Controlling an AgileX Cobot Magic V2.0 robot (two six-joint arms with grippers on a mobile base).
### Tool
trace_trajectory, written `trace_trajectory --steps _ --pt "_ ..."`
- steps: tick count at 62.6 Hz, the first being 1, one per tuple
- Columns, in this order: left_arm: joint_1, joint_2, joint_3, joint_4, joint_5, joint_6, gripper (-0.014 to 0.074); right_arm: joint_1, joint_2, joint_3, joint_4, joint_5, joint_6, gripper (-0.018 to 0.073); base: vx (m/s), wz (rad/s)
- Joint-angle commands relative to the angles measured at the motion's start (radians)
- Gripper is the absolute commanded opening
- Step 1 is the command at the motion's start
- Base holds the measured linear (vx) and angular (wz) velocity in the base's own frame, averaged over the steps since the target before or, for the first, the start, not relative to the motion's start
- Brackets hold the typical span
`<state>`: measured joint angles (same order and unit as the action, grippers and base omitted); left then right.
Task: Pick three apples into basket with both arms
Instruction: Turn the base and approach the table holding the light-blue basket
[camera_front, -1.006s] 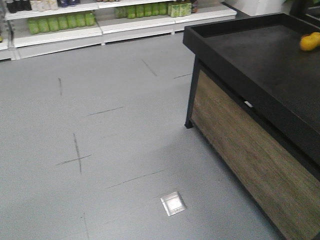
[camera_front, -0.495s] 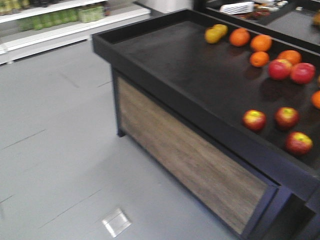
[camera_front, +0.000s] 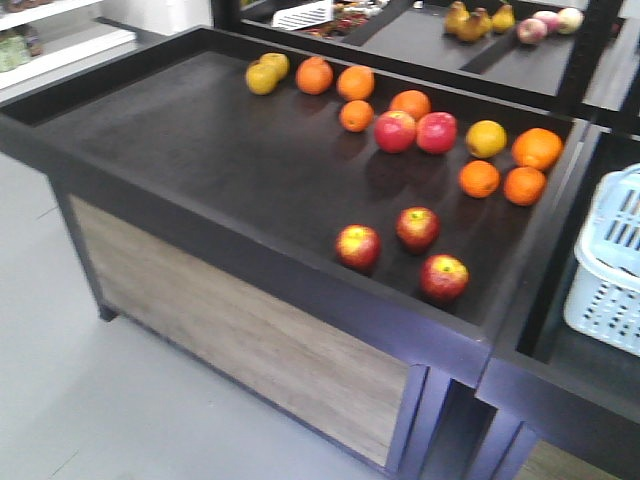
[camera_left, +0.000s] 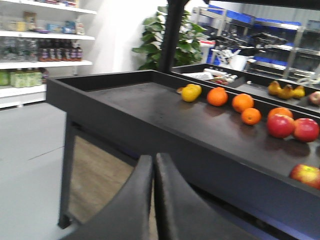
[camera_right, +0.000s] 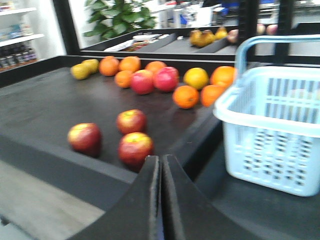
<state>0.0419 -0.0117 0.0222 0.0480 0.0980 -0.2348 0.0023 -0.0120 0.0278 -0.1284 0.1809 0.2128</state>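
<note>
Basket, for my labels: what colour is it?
Pale blue basket, clearest in the right wrist view.

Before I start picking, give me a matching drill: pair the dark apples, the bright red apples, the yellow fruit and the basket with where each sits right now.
Things:
1. dark apples
2. bright red apples
3. yellow fruit
4. basket

Places:
A. past the right end of the table
B. by the back edge, leftmost of all the fruit
C. close to the front edge
D. mid-table, side by side among the oranges

Pairs: 1-C, 2-D, 3-B, 4-A
</note>
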Motion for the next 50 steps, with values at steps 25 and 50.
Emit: trace_trajectory --steps 25,50 --pt "-0.001 -0.016 0.009 -0.009 -0.08 -0.006 -0.0006 0.0 -0.013 0.014 -0.006 -0.078 -0.01 -0.0004 0.1 -0.4" --pt "-0.001 -0.016 0.009 -0.009 -0.08 -0.006 -0.0006 0.0 -0.013 0.014 -0.006 -0.078 -0.01 -0.0004 0.06 -0.32"
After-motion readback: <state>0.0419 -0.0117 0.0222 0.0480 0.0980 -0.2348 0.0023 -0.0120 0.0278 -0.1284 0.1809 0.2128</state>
